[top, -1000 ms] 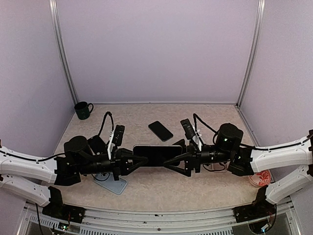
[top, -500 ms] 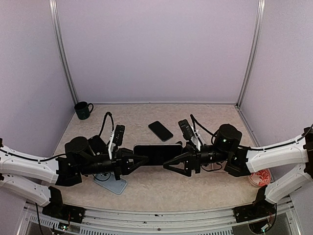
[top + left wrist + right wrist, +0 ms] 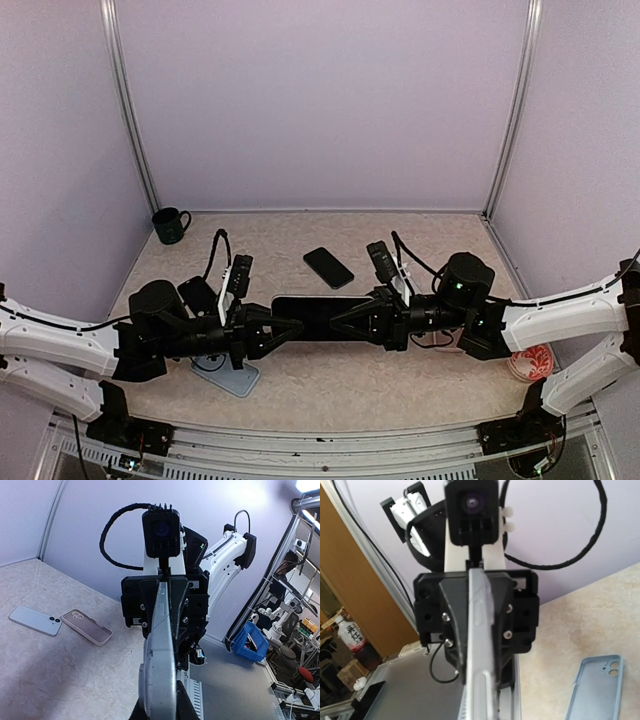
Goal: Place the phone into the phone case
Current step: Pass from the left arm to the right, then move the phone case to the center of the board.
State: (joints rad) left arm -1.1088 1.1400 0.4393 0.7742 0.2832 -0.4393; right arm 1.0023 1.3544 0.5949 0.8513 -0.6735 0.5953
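Note:
A phone (image 3: pixel 318 317) with a dark screen and grey rim hangs level above the middle of the table, held at both ends. My left gripper (image 3: pixel 288 328) is shut on its left end and my right gripper (image 3: pixel 347 322) is shut on its right end. In the left wrist view the phone (image 3: pixel 161 670) runs edge-on up from my left gripper (image 3: pixel 159 711) to the other gripper. The right wrist view shows the phone (image 3: pixel 482 645) edge-on above my right gripper (image 3: pixel 483 702). A light blue phone case (image 3: pixel 597 690) lies on the table below my left arm (image 3: pixel 225 378).
A second black phone (image 3: pixel 328 267) lies behind the held one. A pale blue phone (image 3: pixel 34 620) and a pinkish case (image 3: pixel 86 627) lie under my right arm. A green mug (image 3: pixel 170 225) stands at the back left, a red dish (image 3: pixel 530 363) at the right edge.
My right gripper stood open around the phone's right end and has now shut on it. The left gripper has kept its hold.

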